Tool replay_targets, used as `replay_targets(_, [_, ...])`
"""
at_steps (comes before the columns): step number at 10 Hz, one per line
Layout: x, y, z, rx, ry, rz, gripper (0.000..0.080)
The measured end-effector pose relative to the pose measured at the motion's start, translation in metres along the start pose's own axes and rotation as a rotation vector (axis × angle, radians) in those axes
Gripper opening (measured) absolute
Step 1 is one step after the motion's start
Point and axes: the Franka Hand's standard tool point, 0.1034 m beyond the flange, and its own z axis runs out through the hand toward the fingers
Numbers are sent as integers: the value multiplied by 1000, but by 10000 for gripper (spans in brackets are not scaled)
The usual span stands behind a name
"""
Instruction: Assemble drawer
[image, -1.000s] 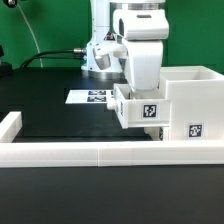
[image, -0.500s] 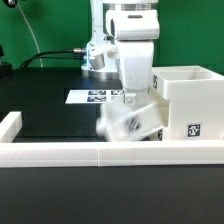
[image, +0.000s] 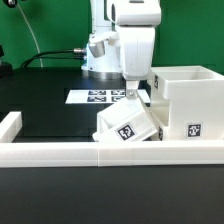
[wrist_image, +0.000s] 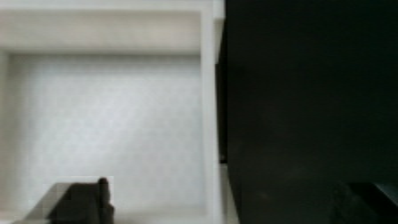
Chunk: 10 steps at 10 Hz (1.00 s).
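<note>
The large white drawer housing (image: 186, 98) stands at the exterior view's right, open-topped, with a square tag low on its front. A small white tray (image: 127, 124) with a tag lies tilted on the black table, leaning between the housing and the front rail. My gripper (image: 131, 96) hangs just above the tray's upper edge and grips nothing. In the wrist view the gripper (wrist_image: 228, 205) is open: its dark fingertips (wrist_image: 80, 203) stand far apart, with the tray's white inside (wrist_image: 107, 110) and its wall between them.
A long low white border rail (image: 80, 151) runs along the front and turns up at the exterior view's left. The marker board (image: 92, 97) lies flat behind the tray. The arm's base (image: 100, 55) and a green backdrop are at the back.
The tray was level in front of the housing under the gripper. It has since tipped and dropped toward the exterior view's left, and the gripper has let go and risen slightly.
</note>
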Motion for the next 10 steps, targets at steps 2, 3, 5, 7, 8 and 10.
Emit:
replay_targets(2, [-7,-2,4,6,2,6,642])
replay_targets(3, [-11,-4,10,16,4,14,648])
replay_targets(5, [-23,-10,21,33,10,21,649])
replay_targets(7, [-31,-18,28,51,13,29,649])
replay_targets(8, [-30,-17,27,50,13,27,649])
replay_targets(10, [-30,-17,28,50,13,28,649])
